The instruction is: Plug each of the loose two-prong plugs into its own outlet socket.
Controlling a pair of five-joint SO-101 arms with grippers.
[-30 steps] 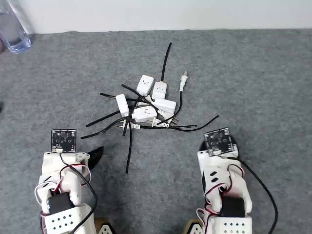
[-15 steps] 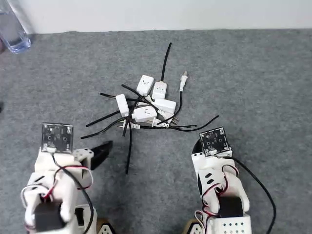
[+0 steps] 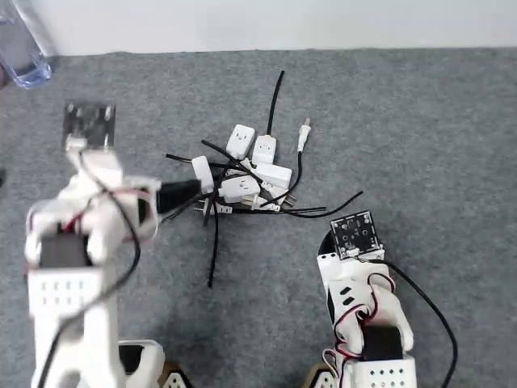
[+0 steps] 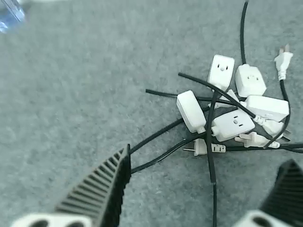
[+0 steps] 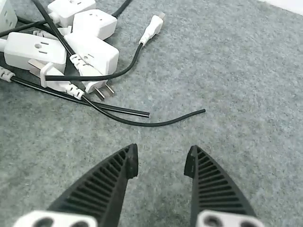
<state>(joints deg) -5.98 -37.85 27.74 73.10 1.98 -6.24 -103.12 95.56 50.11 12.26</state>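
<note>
Several white outlet sockets (image 3: 257, 168) lie in a tangle with black cords at mid table. A white two-prong plug (image 3: 304, 133) lies apart at the pile's far right; another plug (image 3: 218, 208) lies at its near edge. My left gripper (image 3: 186, 196) hovers open at the pile's left side, and its wrist view looks down on the sockets (image 4: 233, 124) and a plug (image 4: 203, 148) between the spread fingers (image 4: 111, 177). My right gripper (image 5: 162, 151) is open and empty, low over the carpet just short of the pile's near right, facing a socket (image 5: 92, 49) and a plug (image 5: 154, 26).
Grey carpet (image 3: 436, 145) covers the table, ending at a white wall at the back. A clear plastic bottle (image 3: 20, 56) stands at the far left corner. Loose cord ends (image 3: 214, 259) trail from the pile toward both arms.
My left arm has risen from the near edge and swung forward to the pile's left side. The right arm shifted slightly earlier and now holds still.
</note>
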